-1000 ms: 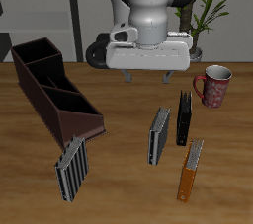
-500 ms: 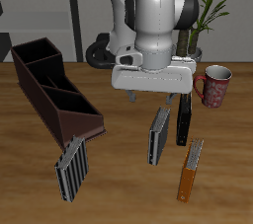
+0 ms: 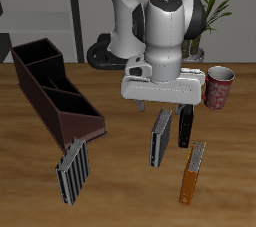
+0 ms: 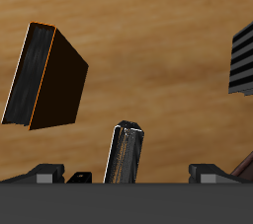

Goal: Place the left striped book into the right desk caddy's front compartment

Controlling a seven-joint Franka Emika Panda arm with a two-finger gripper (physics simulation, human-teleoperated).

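The left striped book [image 3: 160, 137] is slim, dark grey with fine stripes, and stands upright on the table. My gripper [image 3: 162, 105] is open and empty just above it, one finger to each side. In the wrist view the book [image 4: 126, 153] stands between my fingers [image 4: 44, 174], and my gripper [image 4: 126, 175] does not touch it. The right desk caddy [image 3: 50, 89] is a long maroon-brown box with four sections, well away from the gripper. Its corner shows in the wrist view [image 4: 247, 165].
A black book [image 3: 186, 121] stands close beside the striped book, and an orange book [image 3: 193, 171] [image 4: 44, 75] nearer the front edge. A wider striped book [image 3: 72, 169] [image 4: 242, 60] stands at the caddy's front end. A mug [image 3: 218, 86] is farther back.
The gripper has come down and moved toward the table's front, from above the table's back part to just over the left striped book. Its fingers stay open.
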